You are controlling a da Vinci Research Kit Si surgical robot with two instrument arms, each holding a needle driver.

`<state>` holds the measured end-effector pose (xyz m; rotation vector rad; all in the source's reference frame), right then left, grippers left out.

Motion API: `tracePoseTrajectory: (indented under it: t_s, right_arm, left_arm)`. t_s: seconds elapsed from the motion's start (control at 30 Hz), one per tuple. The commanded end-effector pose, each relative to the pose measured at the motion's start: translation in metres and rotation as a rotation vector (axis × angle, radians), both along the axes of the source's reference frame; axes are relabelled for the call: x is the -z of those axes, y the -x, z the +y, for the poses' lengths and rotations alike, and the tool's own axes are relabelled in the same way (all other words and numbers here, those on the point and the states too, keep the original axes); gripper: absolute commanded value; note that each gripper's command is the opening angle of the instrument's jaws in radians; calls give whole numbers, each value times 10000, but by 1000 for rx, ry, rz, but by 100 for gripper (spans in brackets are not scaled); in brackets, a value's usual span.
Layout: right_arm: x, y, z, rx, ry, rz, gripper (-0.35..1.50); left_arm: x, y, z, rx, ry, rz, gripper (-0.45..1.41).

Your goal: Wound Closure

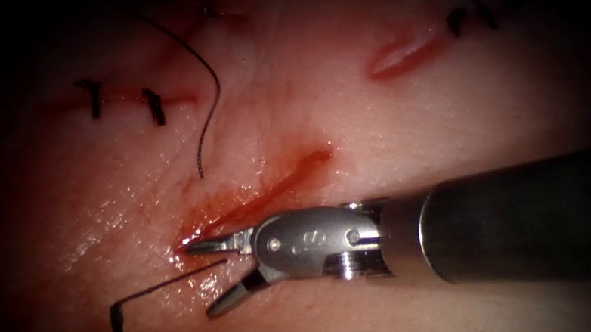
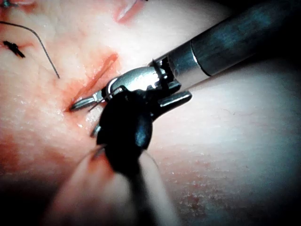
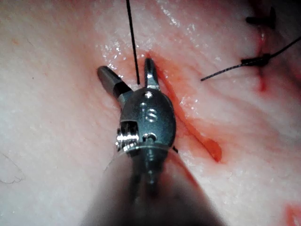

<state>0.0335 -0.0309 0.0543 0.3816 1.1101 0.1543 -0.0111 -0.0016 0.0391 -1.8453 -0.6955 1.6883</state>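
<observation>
The right tool (image 1: 212,276) lies over the tissue (image 1: 398,137) with its jaws spread, holding nothing; a thread (image 1: 166,284) runs between them, away to the near left. The far jaw's tip rests at the left end of the open cut (image 1: 268,192), which is wet with red fluid (image 1: 240,210). Farther off, a loose thread end (image 1: 209,116) curls beside two dark stitches (image 1: 123,103) on the far left. A second short cut (image 1: 403,54) gapes at the far right. I cannot make out the needle.
</observation>
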Motion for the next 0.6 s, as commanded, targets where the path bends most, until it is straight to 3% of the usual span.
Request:
tracePoseTrajectory:
  t_s: [0.03,0.17,0.27,0.37,0.47,0.6]
  right_arm:
    - [1,-3,1,-6,-7,4,68]
    - [9,6,6,-27,-11,-1,31]
    - [12,7,9,-47,-28,1,-30]
    - [13,3,6,-85,-87,-18,-35]
    - [15,-5,3,-207,-252,-75,-35]
    - [18,-4,-2,-243,-337,-87,-35]
  left_arm:
    - [-7,4,2,1,5,3,-45]
    - [-7,0,3,6,8,14,-45]
    - [-5,-2,4,6,12,16,-45]
    - [-2,-2,3,8,22,18,-45]
    - [2,-2,2,9,31,20,-45]
    - [7,-5,1,9,40,23,-45]
